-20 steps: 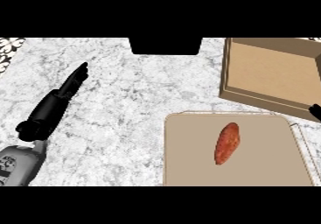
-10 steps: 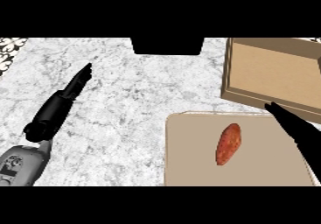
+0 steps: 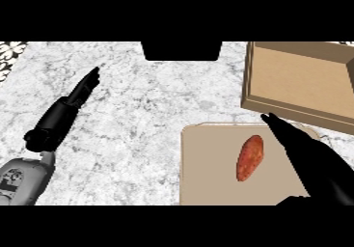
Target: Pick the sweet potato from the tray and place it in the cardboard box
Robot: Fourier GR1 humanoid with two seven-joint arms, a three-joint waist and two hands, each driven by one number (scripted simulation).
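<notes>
Right hand (image 3: 315,159) open above tray (image 3: 208,178), seemingly clear of sweet potato (image 3: 250,157).

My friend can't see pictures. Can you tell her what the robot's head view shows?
An orange-red sweet potato lies on a flat beige tray, with the robot's black right hand open just beside it. An open brown cardboard box sits behind the tray, and the black left hand rests open over the white marble counter.

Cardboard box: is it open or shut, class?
Open. The cardboard box shows its bare brown floor and inner walls, with no lid over it.
</notes>
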